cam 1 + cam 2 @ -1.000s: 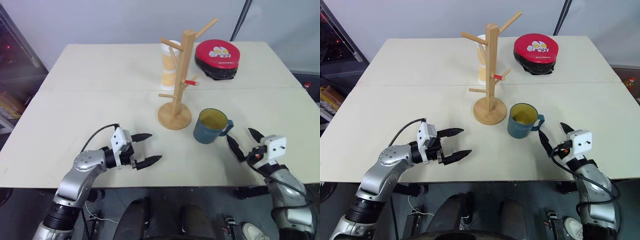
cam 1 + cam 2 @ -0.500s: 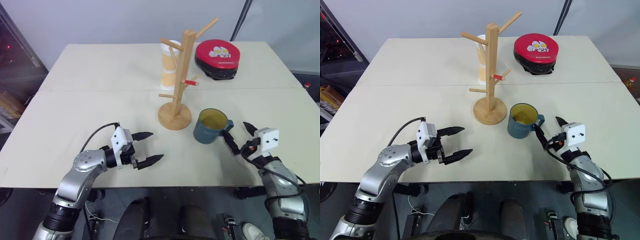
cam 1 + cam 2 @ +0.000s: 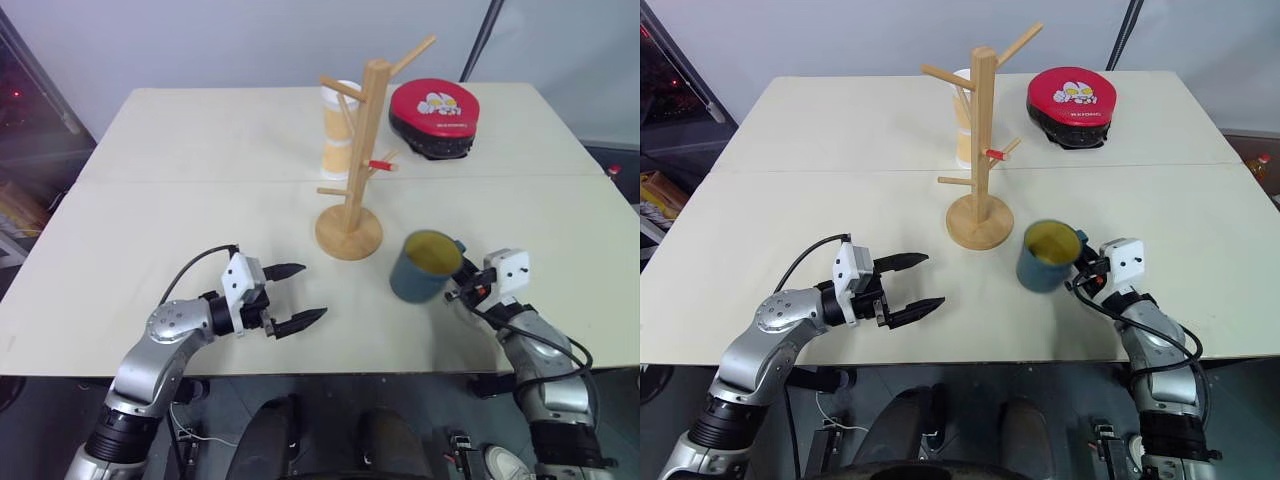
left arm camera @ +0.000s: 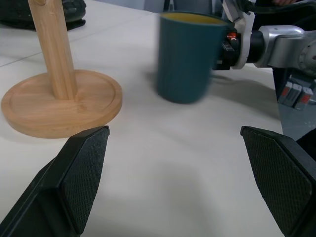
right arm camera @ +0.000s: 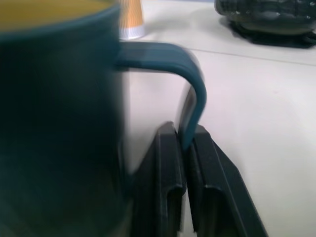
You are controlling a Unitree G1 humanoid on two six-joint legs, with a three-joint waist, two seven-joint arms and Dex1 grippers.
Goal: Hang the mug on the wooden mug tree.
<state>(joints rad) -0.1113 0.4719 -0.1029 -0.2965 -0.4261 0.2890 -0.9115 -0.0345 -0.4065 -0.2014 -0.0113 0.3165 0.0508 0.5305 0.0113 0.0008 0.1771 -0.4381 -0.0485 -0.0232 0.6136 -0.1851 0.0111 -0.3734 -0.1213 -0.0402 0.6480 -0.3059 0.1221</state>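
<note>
Mug (image 3: 425, 266) tips on the table (image 3: 200, 190) beside the mug tree (image 3: 352, 160): the right gripper (image 5: 183, 148), open a moment ago, has clamped its handle. Left gripper (image 3: 290, 297) waits open; lifting comes next.

On the table (image 3: 180, 200), the mug (image 3: 424, 266) sits right of the mug tree (image 3: 355, 170); a paper cup (image 3: 338, 135) stands behind it, a round pad (image 3: 433, 117) farther right.

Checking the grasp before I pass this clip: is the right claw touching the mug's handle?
Touching. In the right wrist view the right claw has both black fingers pressed against the lower part of the handle of the mug, clamped between them.
</note>
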